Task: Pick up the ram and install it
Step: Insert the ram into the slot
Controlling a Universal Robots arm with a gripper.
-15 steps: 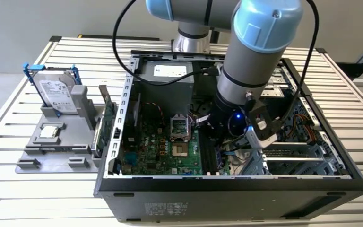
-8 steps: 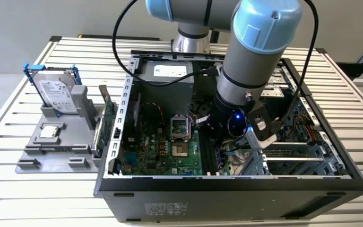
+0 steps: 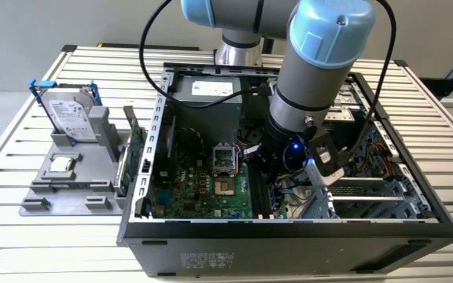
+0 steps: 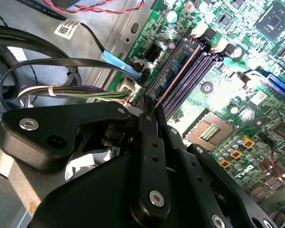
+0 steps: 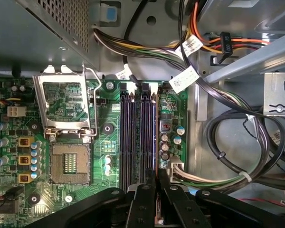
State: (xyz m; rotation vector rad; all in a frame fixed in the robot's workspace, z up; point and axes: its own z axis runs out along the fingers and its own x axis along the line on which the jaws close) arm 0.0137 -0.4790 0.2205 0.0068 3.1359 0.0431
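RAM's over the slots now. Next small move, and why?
Probably press straight down. In the second wrist view the gripper holds the ram edge-on, lying along the outermost memory slot, and the first wrist view shows it lined up with that slot.

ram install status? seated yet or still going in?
Pickup looks done: the tool is inside the case, closed on the ram, seen edge-on as a thin strip. In hand: the ram lies along the memory slots on the motherboard. Whether it is fully seated can't be told.
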